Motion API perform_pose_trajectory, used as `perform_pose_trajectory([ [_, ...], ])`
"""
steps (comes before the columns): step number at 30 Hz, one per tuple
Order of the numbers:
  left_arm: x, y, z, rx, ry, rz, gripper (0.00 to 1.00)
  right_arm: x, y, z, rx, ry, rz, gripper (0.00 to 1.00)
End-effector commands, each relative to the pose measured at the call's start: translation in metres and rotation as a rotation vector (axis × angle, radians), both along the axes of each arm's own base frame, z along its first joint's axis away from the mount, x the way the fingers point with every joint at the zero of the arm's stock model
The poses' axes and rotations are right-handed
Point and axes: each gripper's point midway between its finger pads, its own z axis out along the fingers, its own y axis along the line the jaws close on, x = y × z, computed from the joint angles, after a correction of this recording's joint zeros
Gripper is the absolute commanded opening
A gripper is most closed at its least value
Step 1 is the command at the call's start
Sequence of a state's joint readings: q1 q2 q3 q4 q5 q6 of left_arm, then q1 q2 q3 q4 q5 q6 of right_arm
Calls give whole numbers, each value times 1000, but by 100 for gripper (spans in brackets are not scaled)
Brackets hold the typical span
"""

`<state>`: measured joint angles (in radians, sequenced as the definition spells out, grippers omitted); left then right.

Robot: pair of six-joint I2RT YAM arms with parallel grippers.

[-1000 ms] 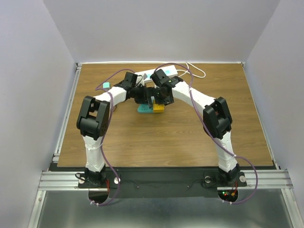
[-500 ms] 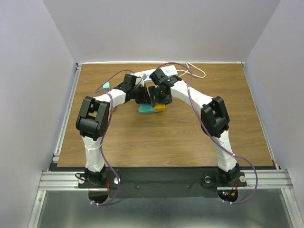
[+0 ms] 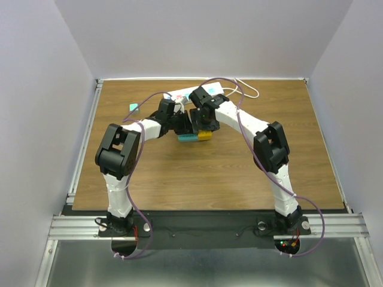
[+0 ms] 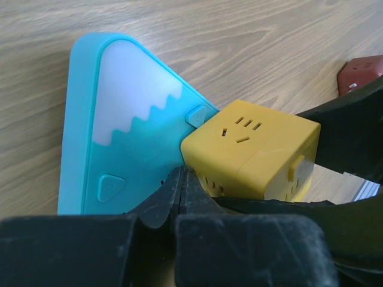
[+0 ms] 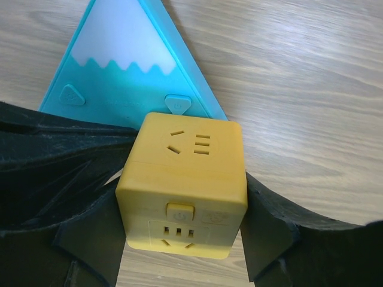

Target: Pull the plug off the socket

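My right fingers [image 5: 281,239] grasp the yellow cube [image 5: 185,179] mid-counter [image 3: 239,167], against the teal block [image 5: 125,66]. My left fingers [image 4: 163,206] are clenched, touching it (the socket [image 3: 178,94]). Pull straight right, no twisting.

The cube [image 5: 182,179] is mustard yellow. The triangle [image 4: 119,158] is teal with a frosted white tip, the two meeting in a zigzag line. The bench [image 3: 239,173] is brown wood grain.

R gripper [image 5: 182,230] jaws, wide apart 1 s ago, now closed on yellow outlet cube [image 5: 182,179]. Cube + teal triangular block [image 3: 185,137] shifted slightly right; L arm [image 3: 149,127] followed.
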<state>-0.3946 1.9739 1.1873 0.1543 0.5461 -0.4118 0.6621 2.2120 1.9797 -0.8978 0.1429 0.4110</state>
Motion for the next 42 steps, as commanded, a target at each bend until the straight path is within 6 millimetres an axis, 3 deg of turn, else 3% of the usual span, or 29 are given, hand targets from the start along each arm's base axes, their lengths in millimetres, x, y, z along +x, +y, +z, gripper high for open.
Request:
perform_pose_trajectory([
  [1,-87,42,-131,328,338,14,0,5,12,87,109,-158,-1,0],
  [5,-96,49,-143,356,358,21,0,-1,12,103,134,-169,6,0],
  [14,-102,55,-150,376,379,41,0,-10,8,139,180,-205,3,0],
  [32,-114,61,-159,401,413,55,0,-32,-5,186,249,-234,-24,0],
  [35,-115,61,-158,400,414,56,0,-30,-22,185,191,-259,-82,0],
  [37,-116,62,-156,399,410,59,0,-35,-52,172,86,-259,-165,0],
  [38,-114,61,-154,394,406,60,0,-34,-59,180,90,-285,-191,1],
  [39,-115,61,-153,394,406,60,0,-38,-72,166,55,-261,-218,0],
  [42,-111,58,-144,376,388,62,0,-37,-109,167,43,-285,-328,1],
])
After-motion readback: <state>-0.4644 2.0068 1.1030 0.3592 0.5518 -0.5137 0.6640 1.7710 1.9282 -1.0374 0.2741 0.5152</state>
